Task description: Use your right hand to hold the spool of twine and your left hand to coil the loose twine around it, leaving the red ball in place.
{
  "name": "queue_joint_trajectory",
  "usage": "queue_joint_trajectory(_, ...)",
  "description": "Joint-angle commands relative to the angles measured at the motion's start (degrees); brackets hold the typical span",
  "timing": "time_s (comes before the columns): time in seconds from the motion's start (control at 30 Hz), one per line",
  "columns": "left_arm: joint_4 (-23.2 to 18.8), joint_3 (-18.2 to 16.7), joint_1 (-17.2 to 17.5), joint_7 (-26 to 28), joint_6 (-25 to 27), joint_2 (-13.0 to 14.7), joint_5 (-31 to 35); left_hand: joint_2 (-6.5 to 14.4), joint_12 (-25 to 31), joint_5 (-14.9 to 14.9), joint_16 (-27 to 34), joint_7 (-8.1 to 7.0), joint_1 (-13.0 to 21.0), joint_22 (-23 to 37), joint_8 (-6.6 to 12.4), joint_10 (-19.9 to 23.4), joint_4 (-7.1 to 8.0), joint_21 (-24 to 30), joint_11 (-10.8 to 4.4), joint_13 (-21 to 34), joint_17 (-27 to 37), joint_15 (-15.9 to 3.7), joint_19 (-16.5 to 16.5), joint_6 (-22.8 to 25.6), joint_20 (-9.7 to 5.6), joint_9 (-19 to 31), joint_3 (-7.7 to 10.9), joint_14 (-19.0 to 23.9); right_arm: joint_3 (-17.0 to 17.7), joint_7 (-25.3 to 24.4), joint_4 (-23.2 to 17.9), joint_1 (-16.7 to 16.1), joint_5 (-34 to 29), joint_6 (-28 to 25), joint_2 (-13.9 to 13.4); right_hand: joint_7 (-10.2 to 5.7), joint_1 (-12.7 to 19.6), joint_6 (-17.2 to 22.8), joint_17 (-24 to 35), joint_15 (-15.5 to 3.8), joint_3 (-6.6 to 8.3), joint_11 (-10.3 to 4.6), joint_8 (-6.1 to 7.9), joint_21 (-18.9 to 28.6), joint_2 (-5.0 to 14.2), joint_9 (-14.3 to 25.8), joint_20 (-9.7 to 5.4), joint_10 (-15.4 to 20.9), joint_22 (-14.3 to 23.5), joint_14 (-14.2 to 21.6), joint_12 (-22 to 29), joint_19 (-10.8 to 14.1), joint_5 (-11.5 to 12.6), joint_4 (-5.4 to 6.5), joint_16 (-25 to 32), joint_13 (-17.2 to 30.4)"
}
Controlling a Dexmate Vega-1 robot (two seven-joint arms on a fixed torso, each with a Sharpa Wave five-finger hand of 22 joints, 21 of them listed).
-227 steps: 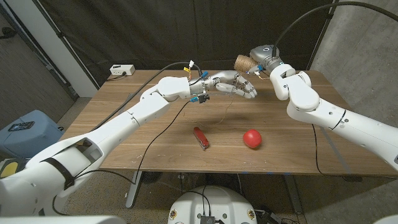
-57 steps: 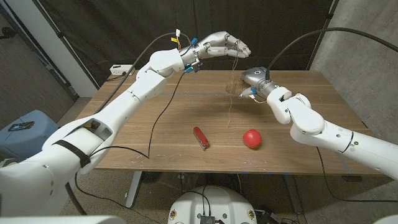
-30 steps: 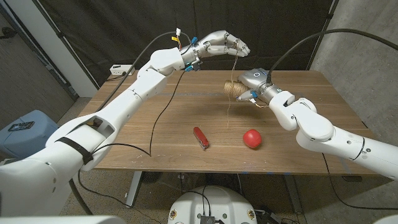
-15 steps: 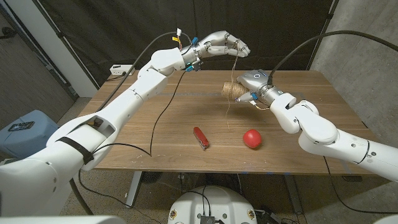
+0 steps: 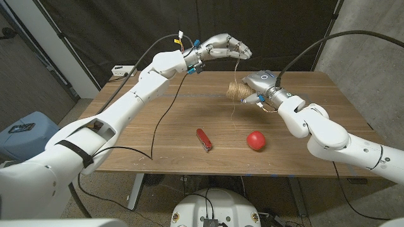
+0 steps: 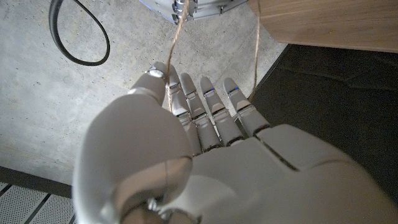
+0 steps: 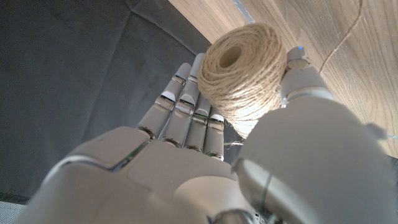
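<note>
Gripping the spool of twine [image 5: 237,91] in the right hand [image 5: 257,88], raised above the far half of the wooden table [image 5: 158,139], spool end pointing toward picture left in the head view. Seen from the right wrist camera: spool of twine [image 7: 244,68] clamped between thumb and straight fingers [image 7: 184,112], hollow core facing the lens, right hand [image 7: 205,168] wrapped behind it.

Holding high over the table's far edge, well above the spool: left hand [image 5: 225,47], fingers together and bent slightly down, loose twine [image 5: 235,104] pinched at the fingertips. Running down from that hand past the spool, then hanging on toward the tabletop as a thin strand, end near the wood between the pocket knife and the ball. From the left wrist camera: left hand [image 6: 186,155] with fingers [image 6: 208,112] extended side by side, thumb pressed in, two runs of loose twine [image 6: 176,37] leading away from it, one passing beside the thumb.

Lying on the table's near half, right of centre: red ball [image 5: 255,140], apart from both hands and below the spool. Resting left of the ball, well apart from it: red pocket knife [image 5: 204,139], closed, angled. Sitting at the far left corner: white power strip [image 5: 124,71].
</note>
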Motion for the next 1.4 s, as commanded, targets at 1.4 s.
queue_joint_trajectory(1.4, 8.33, 0.89, -3.32, -1.44, -1.65, -2.75, 0.87, -0.2, -0.25, 0.25, -0.21, -0.47, -0.09, 0.21, 0.08, 0.58, 0.11, 0.62, -0.86, 0.67, 0.23, 0.22, 0.1, 0.02, 0.08, -0.05, -0.04, 0.23, 6.35, -7.61, -8.43, -7.48, 5.43, 0.5, -8.15, -7.88, 7.83, 8.48, 0.64, -6.89, -0.18, -5.0, 0.8, 0.16, 7.58, 0.12, -0.52, 5.63, 0.09, 0.68, 0.01, 0.28, 0.34, 0.17, -0.72, 0.35)
